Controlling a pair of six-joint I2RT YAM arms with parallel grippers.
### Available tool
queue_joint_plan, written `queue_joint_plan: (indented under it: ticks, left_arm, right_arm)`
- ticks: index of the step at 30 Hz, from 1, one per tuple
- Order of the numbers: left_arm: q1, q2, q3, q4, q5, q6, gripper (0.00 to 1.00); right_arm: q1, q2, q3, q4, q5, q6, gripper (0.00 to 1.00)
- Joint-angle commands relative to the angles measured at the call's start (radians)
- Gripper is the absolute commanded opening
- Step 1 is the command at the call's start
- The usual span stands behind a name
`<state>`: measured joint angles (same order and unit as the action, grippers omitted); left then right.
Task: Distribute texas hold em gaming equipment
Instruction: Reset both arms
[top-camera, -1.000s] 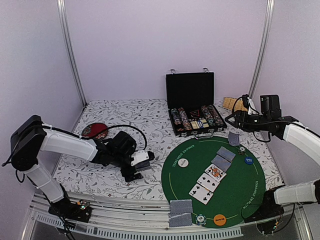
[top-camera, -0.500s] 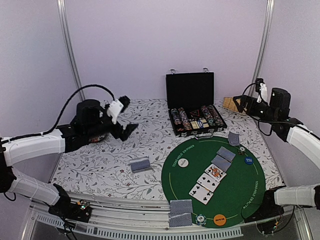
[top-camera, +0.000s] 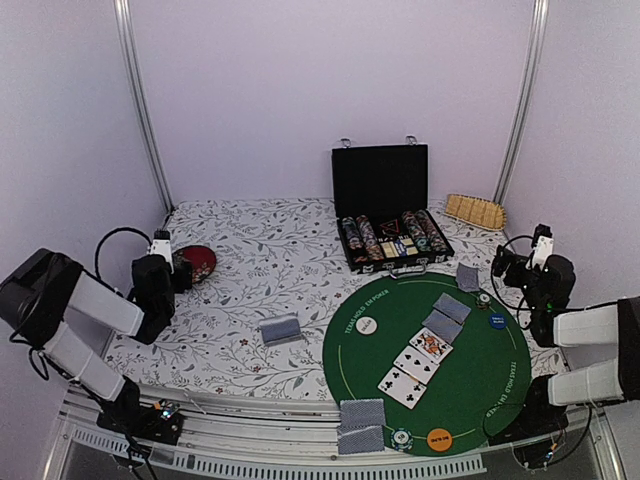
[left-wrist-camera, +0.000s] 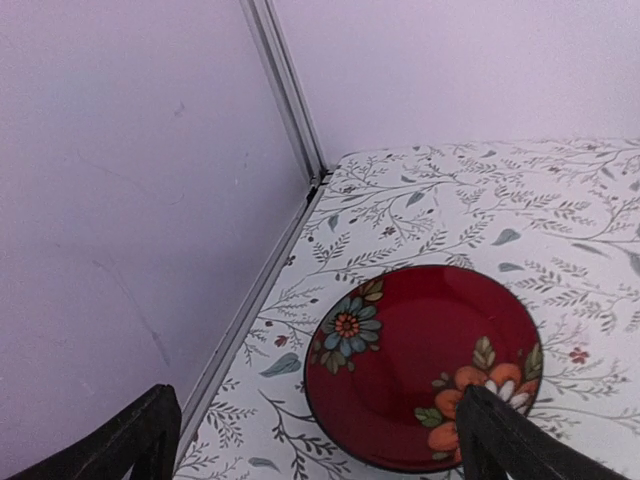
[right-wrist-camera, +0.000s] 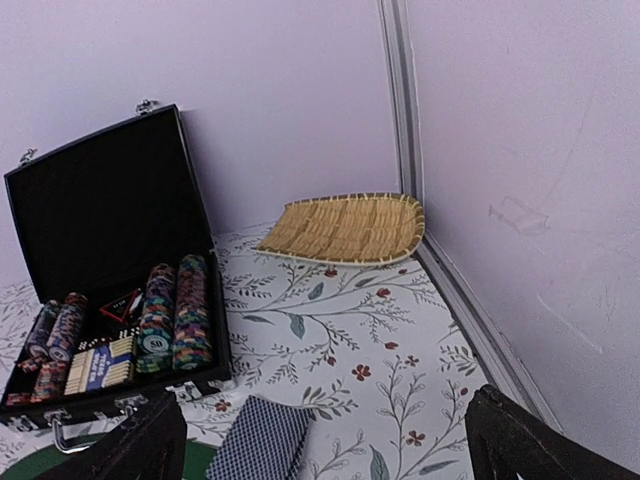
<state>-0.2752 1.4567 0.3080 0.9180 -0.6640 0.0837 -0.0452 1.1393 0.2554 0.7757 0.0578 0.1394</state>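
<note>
Left gripper (left-wrist-camera: 317, 405): jaws spread wide, nothing between them; held low at the left side of the table (top-camera: 270, 250), facing the red plate (left-wrist-camera: 420, 365).
Right gripper (right-wrist-camera: 325, 400): jaws spread wide, empty; held at the right side, facing the far right corner.
Red plate: flower-painted, flat on the leaf-print cloth close to the left wall.
Case (top-camera: 385, 215): black, lid standing open, at far centre; rows of striped chips (right-wrist-camera: 175, 320) packed in its tray.
Green mat (top-camera: 460, 385): round, near right of the table, just in front of the case.
Face-up cards (top-camera: 415, 368): a diagonal line at mid-mat, white faces showing.
Face-down cards, mat (top-camera: 445, 315): two, overlapping, just beyond the face-up line.
Face-down cards, far edge (top-camera: 468, 277): at the mat's far right rim, near the case.
Face-down cards, near edge (top-camera: 361, 425): at the mat's near-left rim.
Face-down cards, cloth (top-camera: 281, 329): off the mat, to its left.
White disc (top-camera: 367, 325): left part of the mat.
Blue disc (top-camera: 497, 321): right part of the mat.
Orange disc (top-camera: 439, 437): near rim of the mat.
Loose chip (top-camera: 402, 437): just left of the orange disc.
Woven tray (right-wrist-camera: 345, 228): far right corner, against the wall.
</note>
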Motion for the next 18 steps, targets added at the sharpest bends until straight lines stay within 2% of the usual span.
queue_joint_plan:
  ticks: [1,3,4,6,8,10,11,12,14,18]
  left_arm:
    - [0.020,0.079,0.012,0.329,-0.072,0.070,0.98]
    - [0.053,0.111,0.000,0.371,0.048,0.073,0.98]
    - [0.062,0.114,0.003,0.382,0.032,0.057,0.98]
    - [0.092,0.073,-0.017,0.324,0.110,0.008,0.98]
    - [0.151,0.052,-0.086,0.420,0.236,-0.023,0.98]
    - [0.172,0.067,-0.159,0.552,0.350,-0.042,0.98]
    - [0.166,0.130,-0.185,0.689,0.356,0.009,0.98]
    - [0.146,0.157,-0.191,0.742,0.320,0.027,0.98]
    - [0.138,0.113,-0.180,0.637,0.319,0.009,0.98]
    - [0.156,0.120,-0.132,0.568,0.316,0.001,0.98]
  right_arm:
    - [-0.009,0.161,-0.092,0.412,0.020,-0.050,0.99]
    - [-0.010,0.222,-0.097,0.502,-0.019,-0.077,0.99]
    - [-0.012,0.250,-0.090,0.521,-0.045,-0.087,0.99]
    - [-0.013,0.326,-0.077,0.558,-0.107,-0.109,0.99]
    - [-0.013,0.406,-0.069,0.647,-0.212,-0.135,0.99]
    - [-0.013,0.395,-0.019,0.525,-0.219,-0.173,0.99]
    - [-0.013,0.404,-0.002,0.507,-0.224,-0.174,0.99]
    - [-0.012,0.398,-0.002,0.496,-0.225,-0.177,0.99]
    - [-0.013,0.401,-0.004,0.502,-0.227,-0.178,0.99]
    - [-0.013,0.400,-0.003,0.501,-0.228,-0.179,0.99]
